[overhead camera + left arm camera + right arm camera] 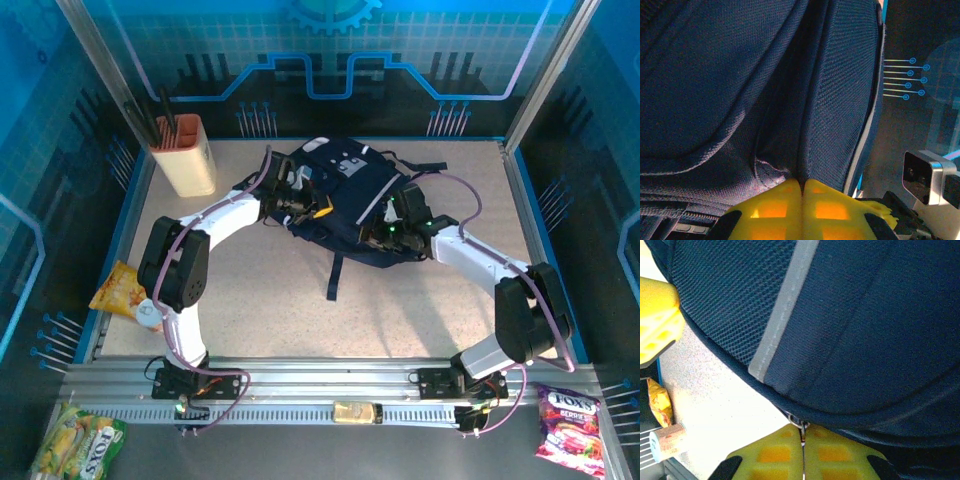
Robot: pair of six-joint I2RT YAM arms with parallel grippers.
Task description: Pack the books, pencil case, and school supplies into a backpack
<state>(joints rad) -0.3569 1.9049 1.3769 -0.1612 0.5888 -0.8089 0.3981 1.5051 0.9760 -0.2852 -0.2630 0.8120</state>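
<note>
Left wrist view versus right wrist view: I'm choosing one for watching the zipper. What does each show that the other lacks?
Left wrist: left end effector shut on a fold of the backpack, grey camera box at right. Right wrist: right end effector shut on the zipper pull, a pale stripe, the table, a yellow snack packet. Both: navy backpack fabric close up.

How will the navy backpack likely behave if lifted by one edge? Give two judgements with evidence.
Probably floppy: the backpack is woven fabric creasing where the left gripper pinches it. Likely to sag and drag, not tip: it lies spread flat on the table.
</note>
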